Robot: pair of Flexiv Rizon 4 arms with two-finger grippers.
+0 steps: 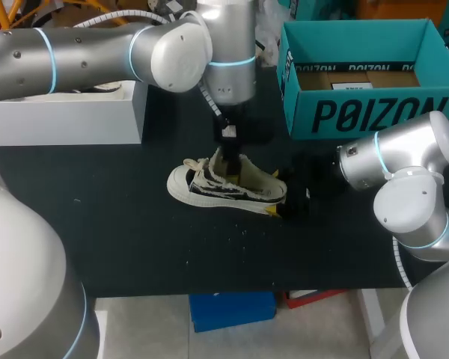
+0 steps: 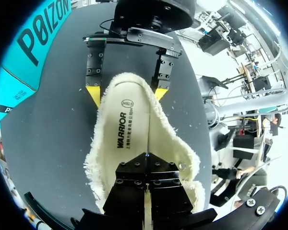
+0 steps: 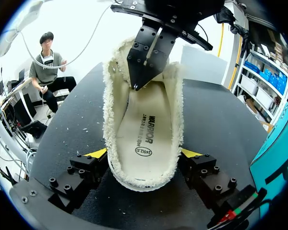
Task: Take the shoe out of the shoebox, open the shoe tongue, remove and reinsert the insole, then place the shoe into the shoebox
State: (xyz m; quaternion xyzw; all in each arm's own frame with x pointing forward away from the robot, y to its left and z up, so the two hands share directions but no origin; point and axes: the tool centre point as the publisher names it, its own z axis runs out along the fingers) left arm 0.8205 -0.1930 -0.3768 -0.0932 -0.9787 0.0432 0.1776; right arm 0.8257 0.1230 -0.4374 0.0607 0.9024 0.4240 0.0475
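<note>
Currently the sneaker [image 1: 224, 187] stands mid-desk [image 1: 112, 224], in front of the teal shoebox [image 1: 374, 112]. Right end effector [image 3: 143, 154] clamps the heel from both sides. Left end effector [image 2: 146, 155], fingers pinched narrow, is down inside on the insole [image 3: 144, 129]; whether it grips it is unclear. Judgement: hold the heel firm, confirm the insole is caught, peel upward slowly.
</note>
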